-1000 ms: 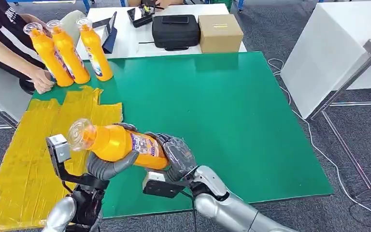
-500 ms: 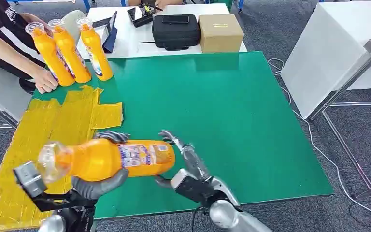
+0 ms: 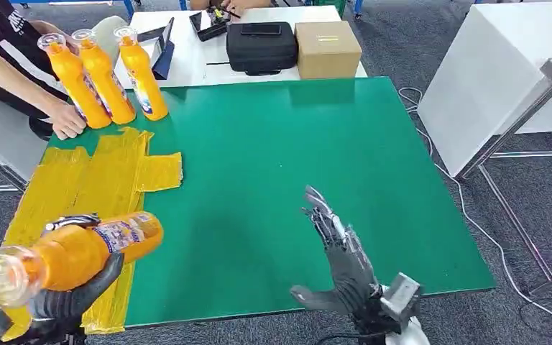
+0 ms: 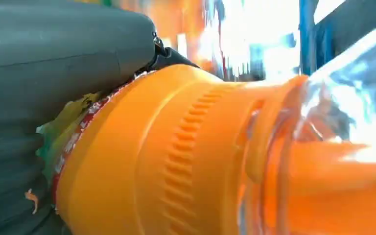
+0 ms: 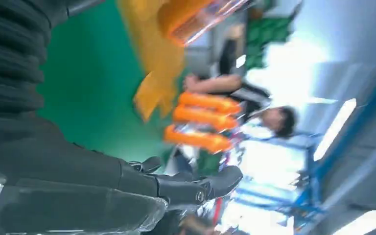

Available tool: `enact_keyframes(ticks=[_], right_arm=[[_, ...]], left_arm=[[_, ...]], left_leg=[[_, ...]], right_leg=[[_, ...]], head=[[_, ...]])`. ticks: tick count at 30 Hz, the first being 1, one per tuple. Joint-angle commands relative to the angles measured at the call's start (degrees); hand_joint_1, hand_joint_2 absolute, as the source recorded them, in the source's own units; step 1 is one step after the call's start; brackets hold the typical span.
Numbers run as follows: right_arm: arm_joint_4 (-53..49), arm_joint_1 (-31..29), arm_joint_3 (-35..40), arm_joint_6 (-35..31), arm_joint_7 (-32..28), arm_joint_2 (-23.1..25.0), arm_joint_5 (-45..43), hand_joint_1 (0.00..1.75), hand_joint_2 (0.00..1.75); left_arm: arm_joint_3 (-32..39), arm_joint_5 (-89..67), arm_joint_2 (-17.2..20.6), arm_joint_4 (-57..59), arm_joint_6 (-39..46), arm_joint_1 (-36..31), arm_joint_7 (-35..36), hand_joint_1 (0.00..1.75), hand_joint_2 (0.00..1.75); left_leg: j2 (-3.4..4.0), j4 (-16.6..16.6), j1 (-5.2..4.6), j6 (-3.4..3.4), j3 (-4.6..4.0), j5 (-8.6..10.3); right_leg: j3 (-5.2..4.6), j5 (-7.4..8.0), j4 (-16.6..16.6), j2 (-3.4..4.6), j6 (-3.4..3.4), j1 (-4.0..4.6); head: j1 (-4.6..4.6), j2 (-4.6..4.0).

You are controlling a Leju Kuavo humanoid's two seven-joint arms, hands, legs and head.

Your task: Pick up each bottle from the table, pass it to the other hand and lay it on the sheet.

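Observation:
My left hand grips an orange bottle with a clear cap, lying tilted above the near end of the yellow sheet. The left wrist view is close on the same orange bottle against my left hand. My right hand stands open over the green table near its front edge, fingers spread and nothing in it; its fingers are dark in the right wrist view. Three orange bottles stand upright at the table's far left corner, blurred orange bottles in the right wrist view.
A person's hand rests by the standing bottles at the far left. Behind the green table a white table carries a black case and a cardboard box. A white bench stands to the right.
My right hand let go of the bottle and drew back to the right, opening. My left hand carried the bottle left and toward the near end of the sheet.

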Motion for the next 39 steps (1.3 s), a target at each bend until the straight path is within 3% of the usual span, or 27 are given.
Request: enact_keyframes(ticks=[1,4,7,10,14,16,18,26,28,30,31,33,39], right_arm=[[-6.17,4.36,-4.07,3.73,-2.39,-0.51,0.74,0.00,1.75],[-5.81,3.82,-2.41,1.61,-2.66,-1.02,3.66,0.00,1.75],[-3.81,1.60,-1.89,0.64,-2.91,-2.97,6.11,0.00,1.75],[-2.56,0.18,-0.88,2.52,-3.72,-3.25,7.42,0.00,1.75],[-2.54,0.09,-0.60,2.50,-3.70,-3.02,7.73,0.00,1.75],[-2.10,-1.16,0.75,0.09,-5.15,-2.70,12.90,0.00,1.75],[-1.52,-2.02,1.72,-1.22,-5.18,-2.62,14.24,0.00,1.75],[-1.21,-2.31,1.91,-1.17,-5.18,-2.51,14.24,0.00,1.75],[-1.20,-2.19,1.72,-1.29,-4.60,-2.31,14.49,0.00,1.75],[-1.09,-2.07,1.30,-1.46,-4.09,-1.76,15.20,0.00,1.75],[-1.11,-2.00,1.03,-1.49,-4.00,-1.40,15.55,0.00,1.75],[-1.26,-1.80,0.43,-2.29,-4.00,-0.96,17.41,0.00,1.75],[-2.53,-0.74,-2.17,-2.58,-3.42,0.10,18.00,0.00,1.75]], left_arm=[[-0.96,-47.91,-0.86,5.43,15.36,0.61,5.13,1.71,1.75],[-3.56,-67.86,-0.32,8.83,13.41,-1.39,13.63,1.71,1.75],[-6.41,-70.61,-0.02,14.74,8.86,-5.97,16.42,1.68,1.75],[-8.55,-79.78,1.24,20.57,3.31,-10.64,21.69,1.54,1.75],[-8.74,-79.71,1.22,21.61,3.26,-11.44,21.89,1.54,1.75],[-10.44,-76.06,2.42,25.09,-5.18,-14.54,23.84,1.48,1.75],[-10.85,-75.22,2.73,28.64,-8.25,-17.35,25.45,1.47,1.75],[-10.73,-75.07,2.66,29.58,-8.13,-17.99,25.29,1.45,1.75],[-10.35,-76.75,2.52,30.40,-10.97,-18.57,28.02,1.40,1.75],[-9.85,-77.86,2.18,32.50,-11.97,-20.14,28.95,1.47,1.75],[-9.03,-77.48,1.68,34.29,-12.08,-21.27,28.98,1.62,1.75],[-7.72,-77.54,1.21,39.21,-12.95,-24.62,30.02,1.73,1.75],[-2.62,-78.35,-1.04,49.13,-14.55,-31.52,31.53,1.75,1.75]], left_leg=[[-0.18,-0.05,0.00,-0.09,0.14,-0.06],[-0.14,-0.09,-0.03,-0.08,0.12,-0.01],[-0.31,-0.10,-0.01,-0.15,0.21,0.01],[-0.26,-0.14,-0.04,-0.16,0.28,0.02],[-0.24,-0.13,-0.03,-0.16,0.27,0.02],[-0.12,-0.10,0.00,-0.08,0.32,0.00],[-0.24,-0.11,-0.02,-0.11,0.35,0.04],[-0.08,-0.06,-0.02,-0.05,0.24,0.04],[-0.09,-0.07,0.00,-0.08,0.28,0.02],[-0.09,-0.07,0.00,-0.07,0.26,0.02],[-0.10,-0.07,0.01,-0.09,0.29,0.01],[-0.19,-0.06,0.00,-0.07,0.21,0.07],[-0.17,-0.03,0.01,-0.07,0.19,0.07]], right_leg=[[0.20,-0.08,-0.08,-0.02,-0.01,-0.03],[0.14,-0.02,-0.10,0.00,-0.02,-0.05],[0.20,-0.04,-0.14,-0.10,-0.05,-0.05],[-0.26,0.03,-0.16,-0.09,-0.04,-0.07],[-0.05,0.01,-0.14,-0.06,-0.04,-0.06],[0.34,0.00,-0.13,0.03,-0.01,-0.02],[0.41,0.00,-0.13,-0.06,-0.02,-0.04],[0.25,0.03,-0.06,0.03,0.01,-0.03],[0.30,0.02,-0.08,0.06,0.00,-0.02],[0.28,0.03,-0.09,0.06,0.00,-0.02],[0.32,0.02,-0.10,0.08,-0.01,-0.01],[0.26,0.03,-0.07,-0.07,-0.01,-0.02],[0.24,0.04,-0.05,-0.06,-0.01,-0.01]], head=[[0.02,0.00],[0.00,0.00],[0.00,0.00],[0.00,0.00],[0.00,0.00],[0.00,0.00],[0.00,0.00],[0.00,0.02],[0.00,0.00],[-0.02,0.00],[0.00,0.00],[0.00,0.02],[0.00,0.00]])
